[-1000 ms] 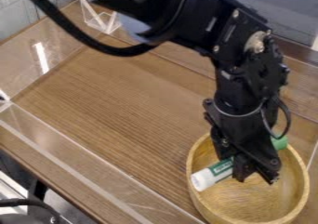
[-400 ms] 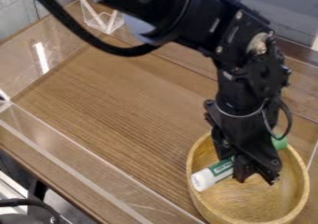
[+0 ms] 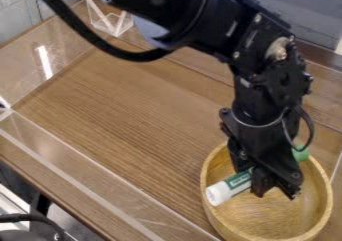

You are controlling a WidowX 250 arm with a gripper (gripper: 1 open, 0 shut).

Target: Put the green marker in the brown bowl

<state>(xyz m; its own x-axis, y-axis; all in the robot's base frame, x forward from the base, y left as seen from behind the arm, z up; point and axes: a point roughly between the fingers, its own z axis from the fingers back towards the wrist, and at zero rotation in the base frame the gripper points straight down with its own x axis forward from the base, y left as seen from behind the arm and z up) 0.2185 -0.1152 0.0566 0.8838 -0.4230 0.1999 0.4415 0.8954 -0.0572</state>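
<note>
The black hand (image 3: 267, 177) points steeply down into the brown bowl (image 3: 314, 218) at the near right of the scene, its fingers drawn together tight on the green marker (image 3: 230, 187). The marker lies tilted inside the bowl, clamped near its upper, green-labelled part, while its white end sticks out to the lower left of the hand and sits close to, perhaps on, the bowl's inner surface; whether it actually rests there cannot be told. A patch of green also shows just right of the hand, at the far rim of the bowl. The bowl is light tan wood with visible grain, and its right edge lies just inside the picture border. Above the hand, the bulky black arm (image 3: 201, 25) rises and bends away toward the far left, with a dark cable looping across it. The bowl stands on a wood-grain tabletop (image 3: 120, 105), which stretches to the left and far side. Clear plastic walls (image 3: 54, 145) edge the tabletop along the near left and the far left corner.
</note>
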